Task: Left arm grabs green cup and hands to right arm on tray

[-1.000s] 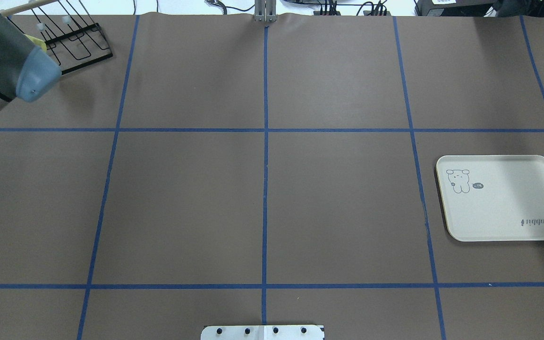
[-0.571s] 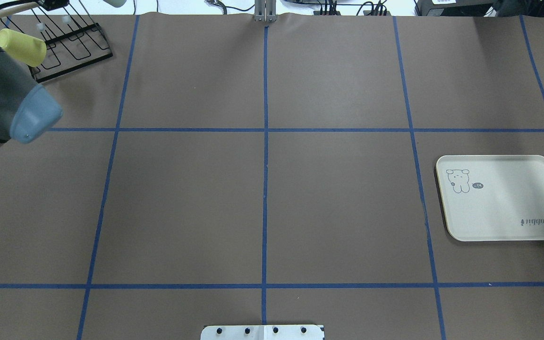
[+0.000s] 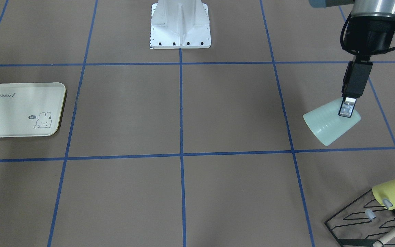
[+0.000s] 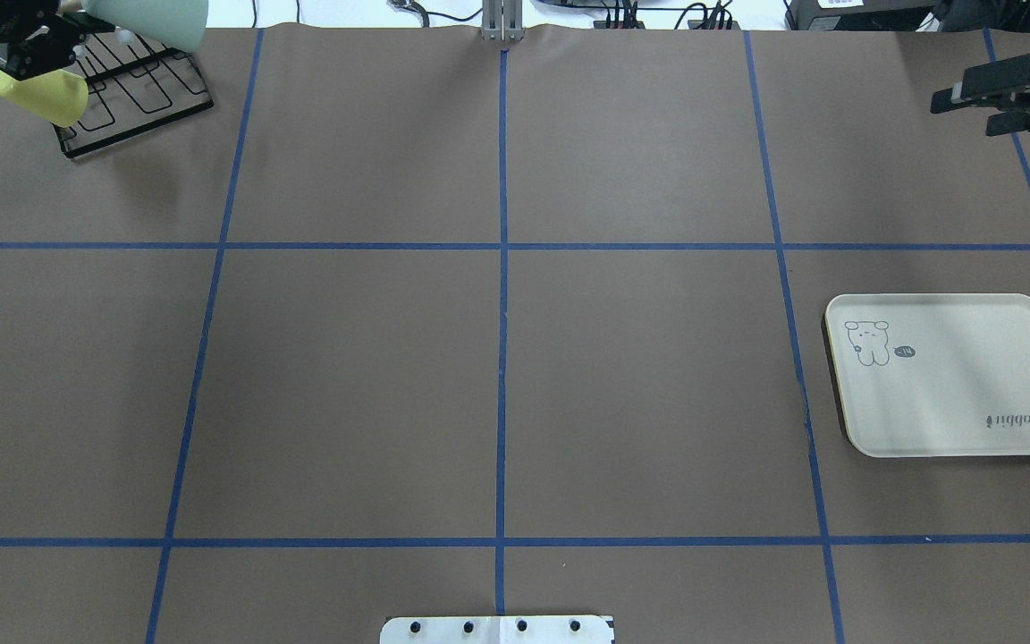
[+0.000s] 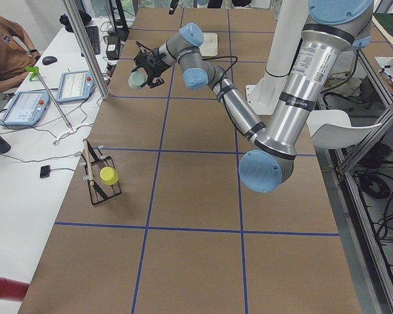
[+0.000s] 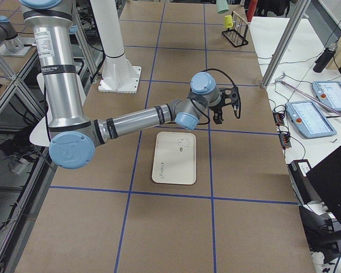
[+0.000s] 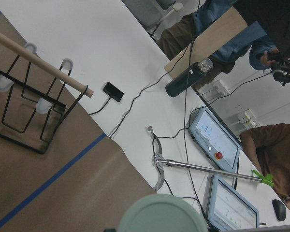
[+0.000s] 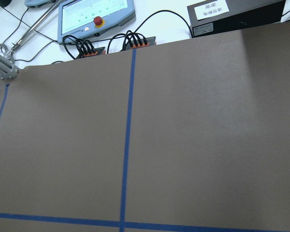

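Observation:
The green cup (image 3: 327, 127) hangs tilted above the table, off the rack, with my left gripper (image 3: 346, 111) shut around its body. In the overhead view the green cup (image 4: 153, 22) shows at the far left top edge beside the left gripper (image 4: 77, 27). The left wrist view catches the round end of the green cup (image 7: 162, 215) at its bottom edge. My right gripper (image 4: 1002, 98) hovers open and empty over the far right of the table, beyond the tray (image 4: 953, 420). The cream tray (image 3: 9, 120) lies flat with nothing on it.
A black wire rack (image 4: 135, 89) stands at the far left corner with a yellow cup (image 4: 41, 94) upside down on a peg. The robot's white base plate (image 3: 180, 37) sits at the near middle edge. People and control tablets (image 5: 26, 104) are beyond the far edge.
The left arm's blue-capped joint has swung to the left edge of the overhead view. The green cup has risen off the rack and come further into view. The right gripper has come in at the top right.

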Robot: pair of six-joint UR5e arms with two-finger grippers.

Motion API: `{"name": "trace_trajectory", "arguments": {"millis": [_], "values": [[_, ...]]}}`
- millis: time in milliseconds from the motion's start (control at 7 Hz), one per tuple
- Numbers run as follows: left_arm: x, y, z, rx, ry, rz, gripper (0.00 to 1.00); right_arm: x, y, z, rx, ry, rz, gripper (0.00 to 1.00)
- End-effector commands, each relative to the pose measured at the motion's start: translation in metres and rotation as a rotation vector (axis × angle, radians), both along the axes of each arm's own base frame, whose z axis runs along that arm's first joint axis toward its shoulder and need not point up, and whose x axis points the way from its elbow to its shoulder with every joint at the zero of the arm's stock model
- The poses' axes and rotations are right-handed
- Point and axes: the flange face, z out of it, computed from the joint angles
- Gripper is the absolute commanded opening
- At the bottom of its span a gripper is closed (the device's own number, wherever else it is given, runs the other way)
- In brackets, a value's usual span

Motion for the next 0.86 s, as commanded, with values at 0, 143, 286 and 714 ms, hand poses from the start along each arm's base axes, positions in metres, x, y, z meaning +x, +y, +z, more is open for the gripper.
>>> {"name": "trace_trajectory", "arguments": {"millis": [0,143,286,714], "values": [[0.008,0.023,-0.026,-0.030,0.223,-0.026,0.01,-0.054,0.007,-0.070,-0.051,-0.237,-0.017,1.00],[0.007,0.031,-0.035,-0.055,0.345,-0.045,0.02,-0.067,0.013,-0.101,-0.052,-0.355,-0.026,1.00],[-0.001,0.043,-0.046,-0.058,0.406,-0.051,0.02,-0.095,0.030,-0.126,-0.071,-0.539,0.016,1.00],[0.019,0.068,-0.059,-0.077,0.459,0.044,0.00,-0.143,0.069,-0.183,-0.109,-0.892,-0.036,0.99]]}}
